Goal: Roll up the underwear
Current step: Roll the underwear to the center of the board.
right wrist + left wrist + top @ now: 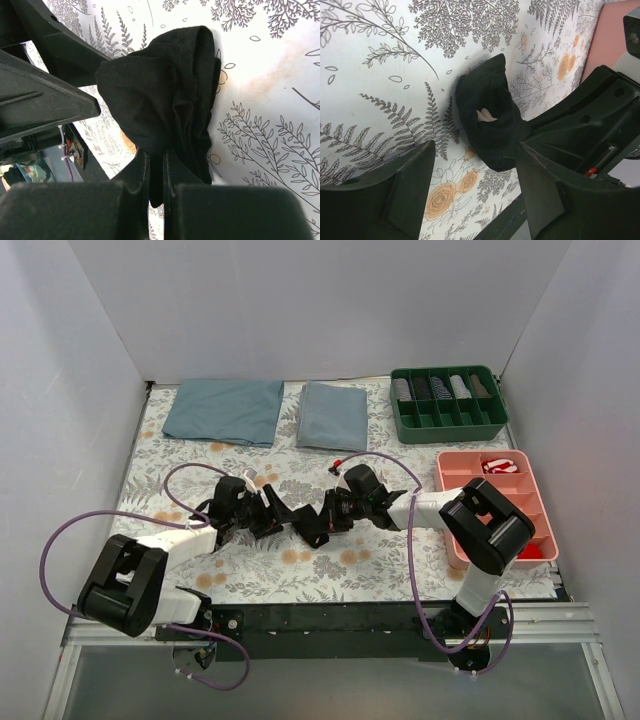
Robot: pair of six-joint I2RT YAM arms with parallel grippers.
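Observation:
The underwear [312,526] is a bunched black bundle on the floral tablecloth, between my two grippers. My right gripper [336,512] is shut on a fold of it; in the right wrist view the fingers [140,172] pinch black fabric and the underwear [165,95] hangs crumpled past the gripper [156,161]. My left gripper [272,516] is open just left of the bundle. In the left wrist view its gripper [476,172] has the jaws wide apart and empty, the underwear [490,125] lies just beyond them, and a small beige patch shows in its fold.
Two blue-grey folded cloths [224,410] [334,415] lie at the back. A green tray [448,403] stands back right. A pink tray [495,502] at the right holds small red rolled garments [500,466]. White walls close three sides.

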